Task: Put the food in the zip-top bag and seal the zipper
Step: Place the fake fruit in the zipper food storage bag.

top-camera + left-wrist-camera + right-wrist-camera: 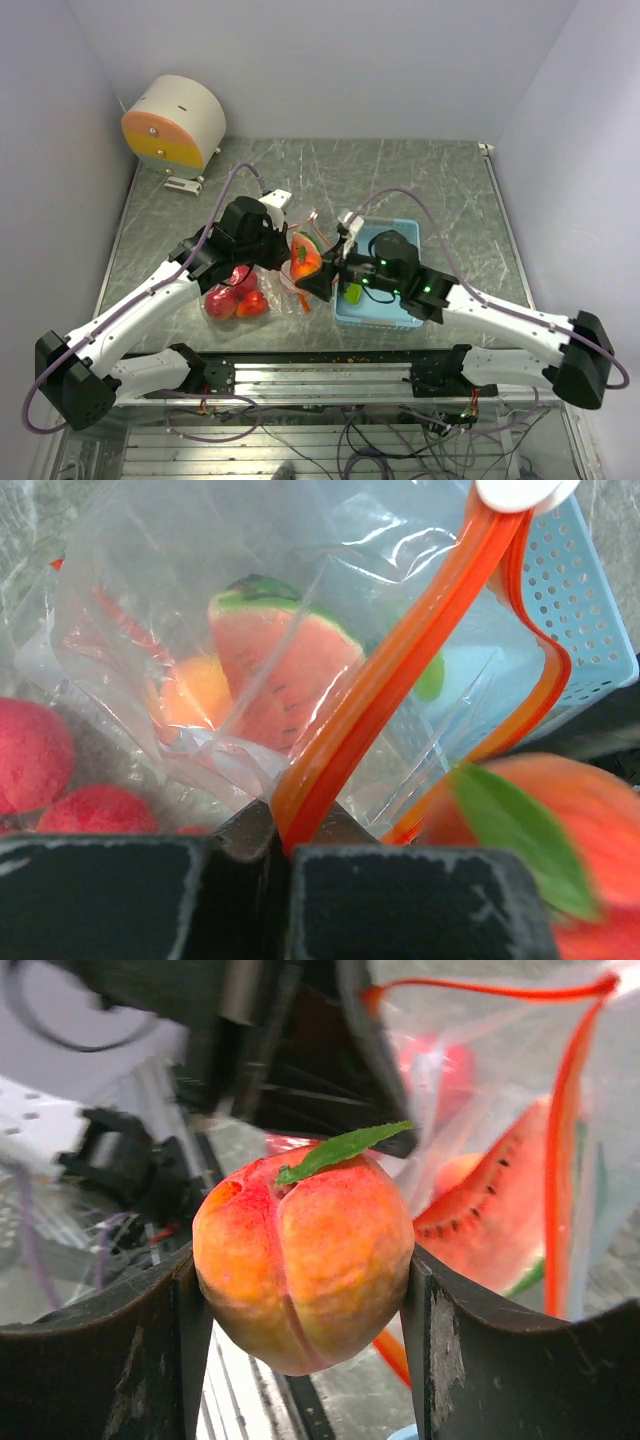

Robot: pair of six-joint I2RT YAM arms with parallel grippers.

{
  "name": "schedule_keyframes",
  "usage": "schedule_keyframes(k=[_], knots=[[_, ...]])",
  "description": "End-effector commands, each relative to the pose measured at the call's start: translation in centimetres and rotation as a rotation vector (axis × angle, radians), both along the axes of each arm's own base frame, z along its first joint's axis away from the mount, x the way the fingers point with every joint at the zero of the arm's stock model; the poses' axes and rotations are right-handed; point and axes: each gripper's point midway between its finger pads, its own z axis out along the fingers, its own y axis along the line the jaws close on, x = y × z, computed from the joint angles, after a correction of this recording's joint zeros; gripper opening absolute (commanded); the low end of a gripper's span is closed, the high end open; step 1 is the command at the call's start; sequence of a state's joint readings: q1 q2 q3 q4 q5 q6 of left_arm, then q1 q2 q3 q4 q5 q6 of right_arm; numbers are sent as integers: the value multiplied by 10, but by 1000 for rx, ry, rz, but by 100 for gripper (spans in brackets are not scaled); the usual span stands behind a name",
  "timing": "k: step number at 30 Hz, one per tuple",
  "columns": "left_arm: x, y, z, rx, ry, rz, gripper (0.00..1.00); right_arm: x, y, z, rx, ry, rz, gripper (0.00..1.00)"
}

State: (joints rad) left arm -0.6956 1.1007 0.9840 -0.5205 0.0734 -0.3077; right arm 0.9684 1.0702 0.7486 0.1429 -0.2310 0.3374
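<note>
The clear zip-top bag (290,285) is held up at the table's middle, its mouth open. My left gripper (285,840) is shut on the red-orange zipper strip (400,670); it also shows in the top view (278,245). Inside the bag lie a watermelon slice (280,670) and an orange ball (195,690). My right gripper (305,1290) is shut on an orange-red peach (305,1260) with a green leaf, right at the bag's mouth (306,264). Red round fruits (235,300) lie below the left gripper. A green piece (353,293) sits in the tray.
A light blue perforated tray (400,310) stands right of the bag, under my right arm. A round cream and orange device (175,125) stands at the far left corner. White walls close in the table on three sides.
</note>
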Motion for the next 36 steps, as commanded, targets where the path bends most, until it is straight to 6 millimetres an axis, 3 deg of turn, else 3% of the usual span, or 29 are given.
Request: schedule_keyframes(k=[1,5,9,11,13,14,19,23,27,32,36], knots=[[0,-6,14,-46,-22,-14,7,48,-1,-4,-64,-12,-244,33],[-6,-3,20,-49,-23,-23,7,87,-27,-9,-113,-31,-512,34],[-9,0,25,-57,-32,-22,7,104,-37,-15,-157,-57,-622,41],[-9,-2,28,-66,-38,-26,7,108,-31,-19,-177,-55,-616,56],[-8,-3,29,-68,-38,-28,7,106,-17,-18,-172,-59,-576,91],[-7,-4,28,-65,-37,-30,7,104,-11,-18,-172,-63,-556,99],[-4,-7,28,-64,-35,-31,7,95,2,-10,-181,-85,-511,100],[-1,-5,28,-57,-42,-19,7,82,-3,8,-140,-81,-475,100],[2,-7,30,-53,-46,-15,7,71,-20,23,-113,-68,-481,100],[4,-7,27,-43,-39,-15,7,60,-52,27,-120,-48,-529,100],[4,-8,26,-47,-42,-16,7,58,-87,-2,-206,22,-659,100]])
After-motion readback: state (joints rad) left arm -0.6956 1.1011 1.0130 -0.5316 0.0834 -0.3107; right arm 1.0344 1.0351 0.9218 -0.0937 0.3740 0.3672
